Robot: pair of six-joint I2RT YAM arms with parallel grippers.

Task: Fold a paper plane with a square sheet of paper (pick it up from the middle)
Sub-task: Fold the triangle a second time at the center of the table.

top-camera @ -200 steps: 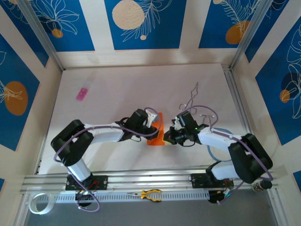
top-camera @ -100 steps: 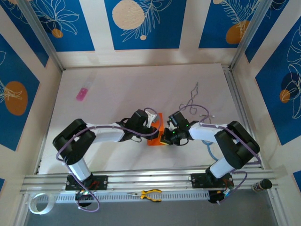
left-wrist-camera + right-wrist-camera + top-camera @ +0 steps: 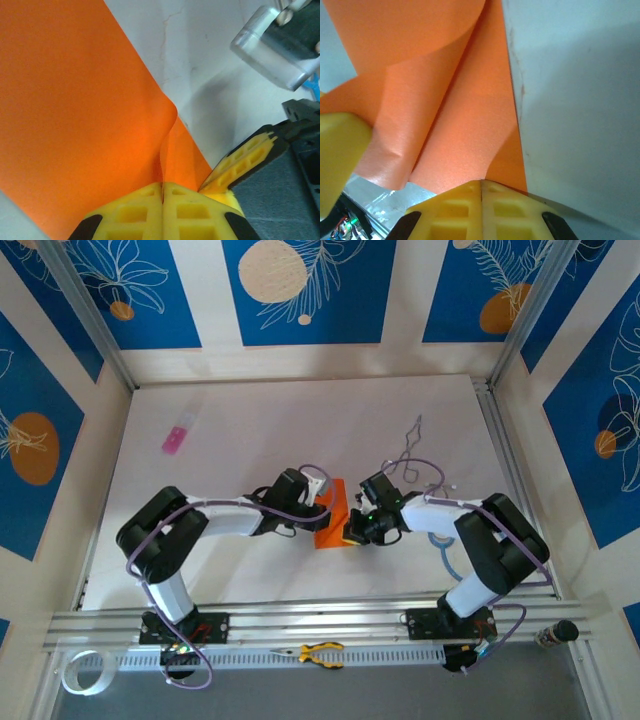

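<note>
- Looking down from the top external view, the thin, bright orange square sheet of paper is at the middle of the flat white table, toward its near edge. It is raised between the two arms and creased into a narrower, tilted shape rather than lying flat as a square.
- The left gripper meets the sheet from the left and the right gripper from the right, both touching it.
- A small pink rectangular object lies well apart at the far left, and yellow-handled pliers rest on the front rail. Neither shows writing that can be made out.
- From the left wrist view, the left gripper's yellow ribbed fingers are pressed together, clenched on the lower edge of the sheet, which rises from them in a soft, buckled crease. One yellow finger of the right gripper pokes in just beside them.
- From the right wrist view, the right gripper's jaws are likewise pinched tight on an edge of the sheet. Overlapping orange layers show above them, with a fold line running diagonally.
- My judgement is that the task is partway through. Some folding is in place, but no pointed nose or wings show, so most of the paper plane is left to make.
- The paper is plain, and no brand, label or print is legible anywhere.
</note>
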